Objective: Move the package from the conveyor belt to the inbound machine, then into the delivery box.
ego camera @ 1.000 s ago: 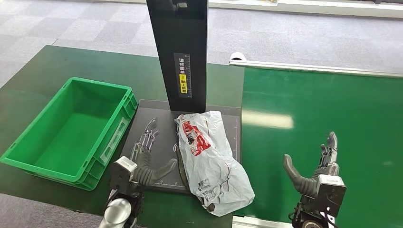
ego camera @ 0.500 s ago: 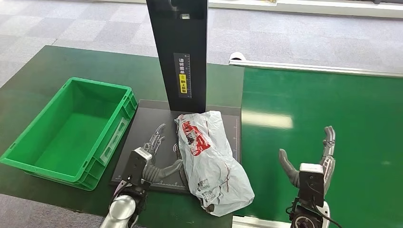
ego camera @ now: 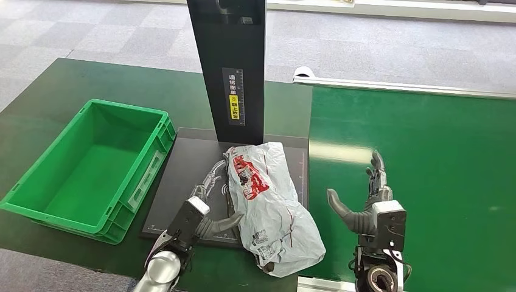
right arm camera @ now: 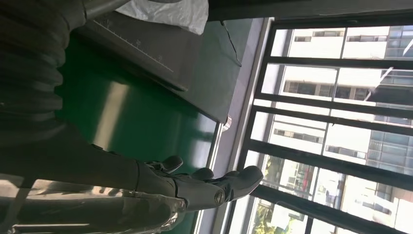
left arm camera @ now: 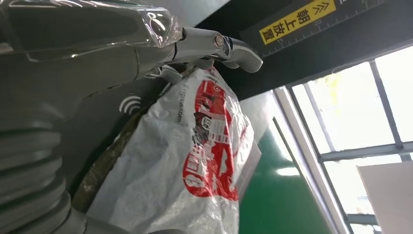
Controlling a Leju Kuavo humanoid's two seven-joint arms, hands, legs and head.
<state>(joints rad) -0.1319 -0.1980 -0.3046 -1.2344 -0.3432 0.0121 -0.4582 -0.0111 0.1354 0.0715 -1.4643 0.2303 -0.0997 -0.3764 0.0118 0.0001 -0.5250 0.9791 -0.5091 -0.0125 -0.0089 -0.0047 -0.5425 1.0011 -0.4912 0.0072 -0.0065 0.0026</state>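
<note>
So here's what your pickup hinged on: the package (ego camera: 271,204), a white poly mailer with red print, lay on the black scan plate of the inbound machine (ego camera: 182,176), with its near end spilling off the plate's front right corner toward the conveyor belt (ego camera: 426,158). Its long axis ran from the foot of the machine's black column (ego camera: 228,67) out to that front corner, slanting a bit to the robot's right.

Your left hand (ego camera: 204,207) was the one that mattered. It sat along the bag's left long side, fingers spread and reaching up the plate, thumb right against the plastic or tucked just under the edge. In the left wrist view the fingertips (left arm camera: 238,51) looked to be touching the bag's far end, but nothing was clamped yet, as far as I could tell.

Your right hand (ego camera: 368,210) hovered over the belt, open-fingered and empty, well apart from the bag's right side.

The green delivery box (ego camera: 45,161) stood just beside the plate's left edge, so I'd guess the bag had to go sideways across its own short axis, past the left hand.
</note>
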